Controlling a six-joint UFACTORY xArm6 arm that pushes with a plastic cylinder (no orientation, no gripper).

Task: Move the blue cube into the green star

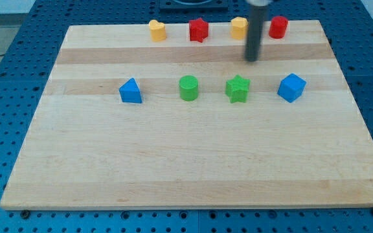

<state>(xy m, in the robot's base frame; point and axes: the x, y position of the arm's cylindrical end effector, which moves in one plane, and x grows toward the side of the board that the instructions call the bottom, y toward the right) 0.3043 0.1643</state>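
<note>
The blue cube point(291, 87) sits on the wooden board toward the view's right. The green star point(237, 88) lies to its left, a gap apart. My tip point(252, 59) is above both in the view, closer to the green star, up and to the left of the blue cube, touching neither. The rod runs up from the tip to the view's top edge.
A green cylinder point(188, 88) and a blue triangular block point(130, 91) lie in the same row to the left. Along the top edge are a yellow heart point(157, 30), a red star point(199, 29), a yellow block point(238, 28) partly behind the rod, and a red block point(278, 27).
</note>
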